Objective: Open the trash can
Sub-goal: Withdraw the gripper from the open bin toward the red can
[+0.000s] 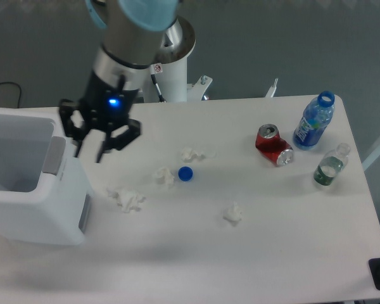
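The trash can is a big white boxy bin at the table's left edge. Its top stands open, and I can look down into the hollow inside. A grey button strip runs along its right top rim, and a grey slot shows on its right side. My gripper hangs just right of the bin's upper right corner, above the table. The fingers are apart, open, with nothing between them, and they touch neither the strip nor the bin.
Several crumpled tissues and a blue cap lie mid-table. At the right stand a crushed red soda can, a blue bottle and a clear bottle. The arm's white base is at the back.
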